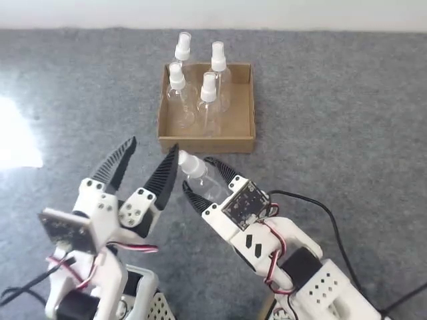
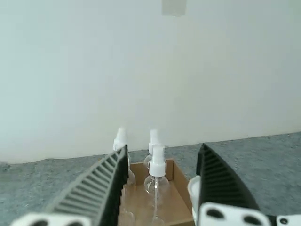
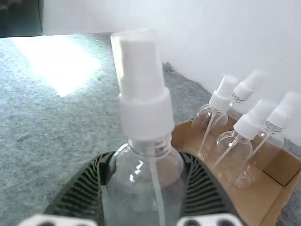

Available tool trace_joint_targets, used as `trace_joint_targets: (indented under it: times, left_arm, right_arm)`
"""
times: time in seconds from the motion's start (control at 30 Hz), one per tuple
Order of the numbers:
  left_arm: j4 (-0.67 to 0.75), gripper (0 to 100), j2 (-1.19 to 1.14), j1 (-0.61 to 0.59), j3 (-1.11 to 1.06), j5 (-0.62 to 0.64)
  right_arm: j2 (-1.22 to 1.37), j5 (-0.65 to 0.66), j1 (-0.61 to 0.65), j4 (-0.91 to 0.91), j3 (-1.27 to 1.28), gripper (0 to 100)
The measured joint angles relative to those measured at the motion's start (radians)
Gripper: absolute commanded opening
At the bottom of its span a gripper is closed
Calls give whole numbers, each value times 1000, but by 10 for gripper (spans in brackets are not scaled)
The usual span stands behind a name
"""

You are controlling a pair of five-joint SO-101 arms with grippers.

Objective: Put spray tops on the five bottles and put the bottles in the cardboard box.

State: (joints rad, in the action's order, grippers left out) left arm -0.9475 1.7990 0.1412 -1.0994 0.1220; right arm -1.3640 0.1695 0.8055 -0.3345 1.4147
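My right gripper [image 1: 198, 175] is shut on a clear bottle [image 1: 203, 181] with a white spray top [image 1: 186, 162], held tilted just in front of the cardboard box [image 1: 207, 143]. The right wrist view has the bottle [image 3: 143, 188] between the black fingers [image 3: 82, 190], its spray top [image 3: 141, 89] pointing away. Several capped bottles [image 1: 209, 107] stand upright inside the box. My left gripper [image 1: 152, 148] is open with nothing in it, beside the held bottle and near the box's front left corner. Between its fingers [image 2: 110, 181] I see the box [image 2: 181, 195] and its bottles [image 2: 156, 176].
Grey carpet [image 1: 333, 100] covers the table around the box. A white wall [image 2: 150, 70] rises behind it. A bright patch of light [image 1: 17, 137] lies on the carpet at far left. A black cable [image 1: 333, 227] runs beside the right arm.
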Motion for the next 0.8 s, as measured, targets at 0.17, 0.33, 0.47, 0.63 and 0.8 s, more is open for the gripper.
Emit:
trace_joint_targets:
  times: [0.17, 0.33, 0.47, 0.63, 0.8]
  left_arm:
    - [-2, 222, 0, -60, 28, 0]
    - [-9, 222, 0, -146, 28, 0]
    - [-48, 222, 0, -218, 25, 0]
    - [-64, 222, 0, -287, -43, 0]
    - [-64, 222, 0, -316, -144, 0]
  right_arm:
    - [0, 0, -29, 0, 0, 13]
    - [0, -9, -37, 0, 0, 13]
    - [0, -48, -86, 0, 0, 13]
    - [0, -55, -126, 0, 0, 13]
    - [0, -58, -129, 0, 0, 13]
